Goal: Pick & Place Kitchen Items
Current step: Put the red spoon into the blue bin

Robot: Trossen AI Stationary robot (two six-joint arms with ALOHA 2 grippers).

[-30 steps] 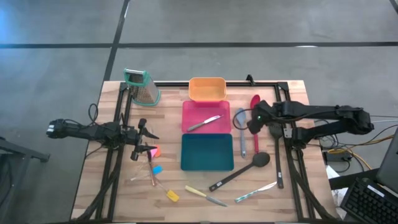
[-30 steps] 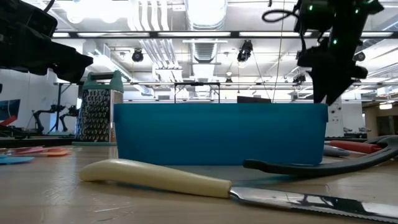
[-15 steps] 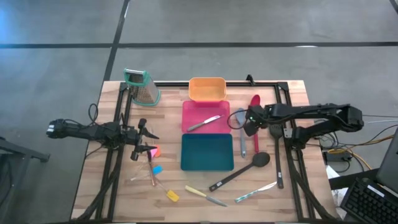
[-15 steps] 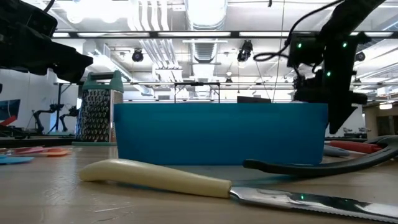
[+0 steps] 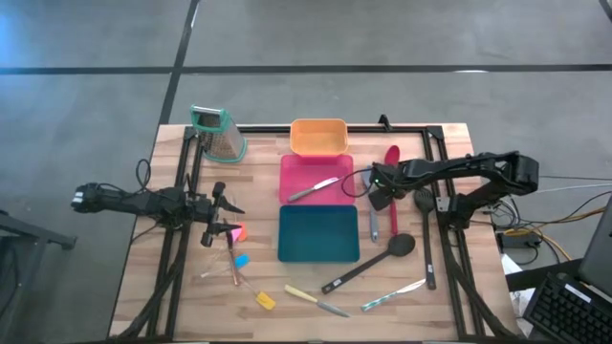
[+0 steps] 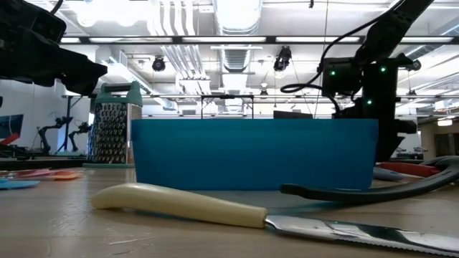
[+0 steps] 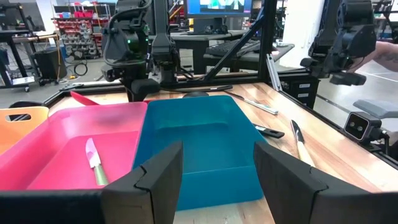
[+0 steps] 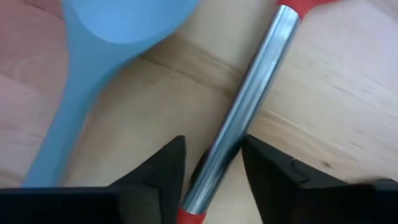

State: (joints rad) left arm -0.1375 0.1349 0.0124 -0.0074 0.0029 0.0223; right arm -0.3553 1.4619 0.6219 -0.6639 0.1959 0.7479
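From above, the right gripper [image 5: 381,191] sits low over the red spoon [image 5: 392,158], just right of the pink tray [image 5: 292,167], beside the grey spoon [image 5: 368,182]. The left gripper [image 5: 225,216] waits at the table's left side. At table height, the right gripper [image 6: 384,147] reaches down behind the teal tray [image 6: 254,154]. On the right wrist, both fingers [image 8: 165,165] bracket the red spoon's metal shaft [image 8: 245,109], nearly touching, not visibly clamped. On the left wrist, the fingers [image 7: 158,171] stand apart, grasping nothing.
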